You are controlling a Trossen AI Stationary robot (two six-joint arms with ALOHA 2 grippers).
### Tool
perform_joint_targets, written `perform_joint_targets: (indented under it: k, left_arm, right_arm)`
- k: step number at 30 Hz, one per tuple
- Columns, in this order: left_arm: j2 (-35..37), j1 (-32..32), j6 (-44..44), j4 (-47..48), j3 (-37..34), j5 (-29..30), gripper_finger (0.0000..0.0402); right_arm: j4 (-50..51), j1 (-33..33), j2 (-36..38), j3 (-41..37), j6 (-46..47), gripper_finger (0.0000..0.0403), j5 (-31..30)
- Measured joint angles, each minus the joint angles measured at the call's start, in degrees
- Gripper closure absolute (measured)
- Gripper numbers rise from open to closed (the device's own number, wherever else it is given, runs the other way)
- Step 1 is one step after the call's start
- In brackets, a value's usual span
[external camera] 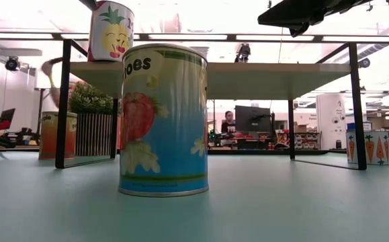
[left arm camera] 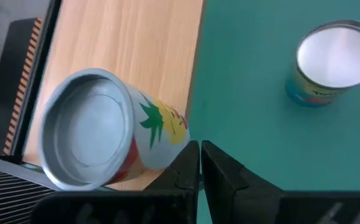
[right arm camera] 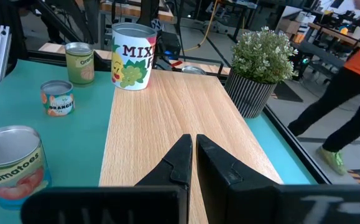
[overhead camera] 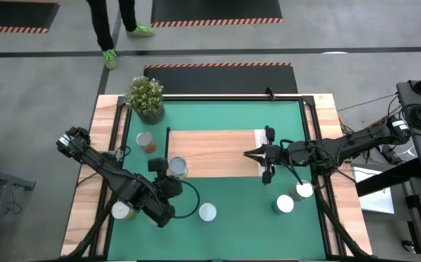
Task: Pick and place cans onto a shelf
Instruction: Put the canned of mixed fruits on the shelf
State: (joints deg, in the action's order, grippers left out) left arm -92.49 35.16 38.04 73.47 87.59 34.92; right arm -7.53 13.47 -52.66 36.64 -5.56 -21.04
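While both grippers are pinched shut with nothing in them, here's how the table looks from each one, closest stuff first.

Left gripper (left arm camera: 200,158): fingers pressed together, hovering at the corner of the shelf (left arm camera: 136,56). Just beside the fingertips is a fruit-label can (left arm camera: 102,137), standing on that corner of the board. Its open, rimmed end faces up toward the wrist camera, so its long axis is upright; can't tell if the fingers actually touch it. A bit further ahead and off to the side, down on the green mat (left arm camera: 242,93), a tomato can (left arm camera: 332,62) stands upright too, silvery top up, well apart from the shelf.

Right gripper (right arm camera: 192,144): fingers closed as well, sitting over the opposite end of the shelf and pointing straight down the board's long axis. Off to one side, close by on the mat, is that tomato can again. Further along that side are a small orange can (right arm camera: 57,98) and a green-label can (right arm camera: 79,62), both upright. At the far end of the board from this gripper stands the fruit can. On the other side, beyond the board's edge, there's a potted plant (right arm camera: 260,62), and past the table a person (right arm camera: 347,93) is walking by.
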Motion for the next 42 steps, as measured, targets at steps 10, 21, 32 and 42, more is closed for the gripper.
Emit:
perform_joint_targets:
  k: [10,21,32,42]
  left_arm:
    - [0.02,0.00,0.17,1.69,0.00,0.76,0.0402]
    - [0.04,0.00,1.34,4.76,0.00,4.33,0.0402]
    - [0.11,0.00,3.63,8.29,0.00,6.58,0.0402]
    - [0.11,0.00,4.94,10.12,0.00,9.72,0.0402]
  right_arm:
    - [0.00,0.00,-0.02,0.00,0.00,0.0390,0.00]
    - [0.01,0.00,-0.02,0.00,-0.01,0.0390,0.00]
    - [0.01,0.00,-0.02,0.00,-0.02,0.0390,0.00]
    - [0.02,0.00,-0.02,0.00,-0.02,0.0390,0.00]
